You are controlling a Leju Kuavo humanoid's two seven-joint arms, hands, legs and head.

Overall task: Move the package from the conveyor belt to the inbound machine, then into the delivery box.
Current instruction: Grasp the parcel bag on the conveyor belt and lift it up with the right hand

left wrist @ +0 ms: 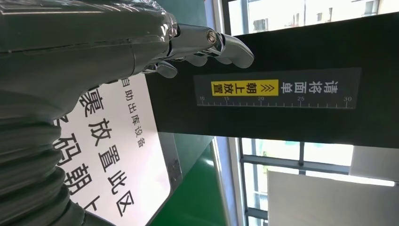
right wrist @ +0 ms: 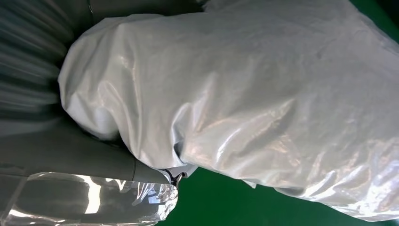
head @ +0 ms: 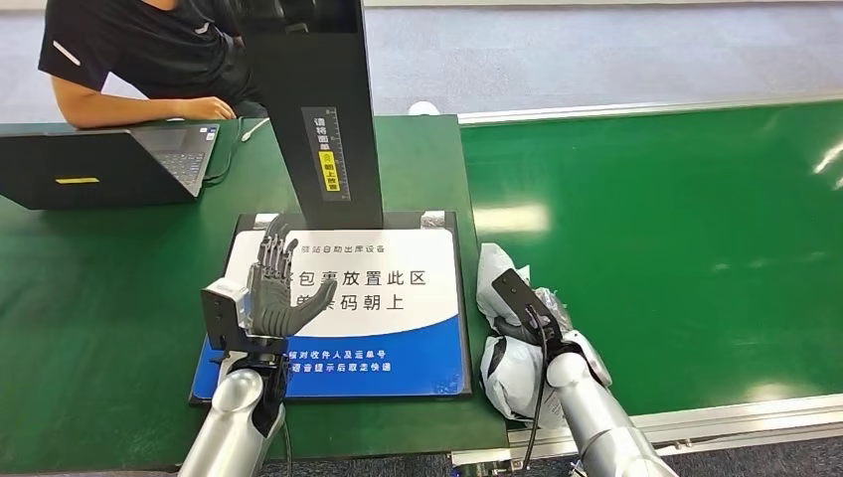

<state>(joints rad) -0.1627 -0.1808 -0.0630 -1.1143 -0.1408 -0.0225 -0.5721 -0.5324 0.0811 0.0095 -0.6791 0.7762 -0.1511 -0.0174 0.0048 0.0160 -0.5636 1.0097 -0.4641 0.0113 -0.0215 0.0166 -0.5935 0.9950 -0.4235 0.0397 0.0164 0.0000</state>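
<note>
The white plastic package (head: 509,370) lies at the near left edge of the green conveyor belt (head: 686,248), right beside the inbound machine. My right hand (head: 527,303) is down on it and grips it; in the right wrist view the crinkled bag (right wrist: 244,94) is pressed against the palm with the thumb (right wrist: 94,162) under it. The inbound machine has a white and blue label plate (head: 398,328) and a black scanner post (head: 318,109). My left hand (head: 278,288) hovers open over the plate's left side, fingers spread and pointing at the post (left wrist: 282,108).
A person (head: 129,60) sits at the far left, one forearm on the green table by an open black laptop (head: 99,164). A white cable (head: 253,127) lies beside it. The belt's metal rail (head: 736,412) runs along the near edge.
</note>
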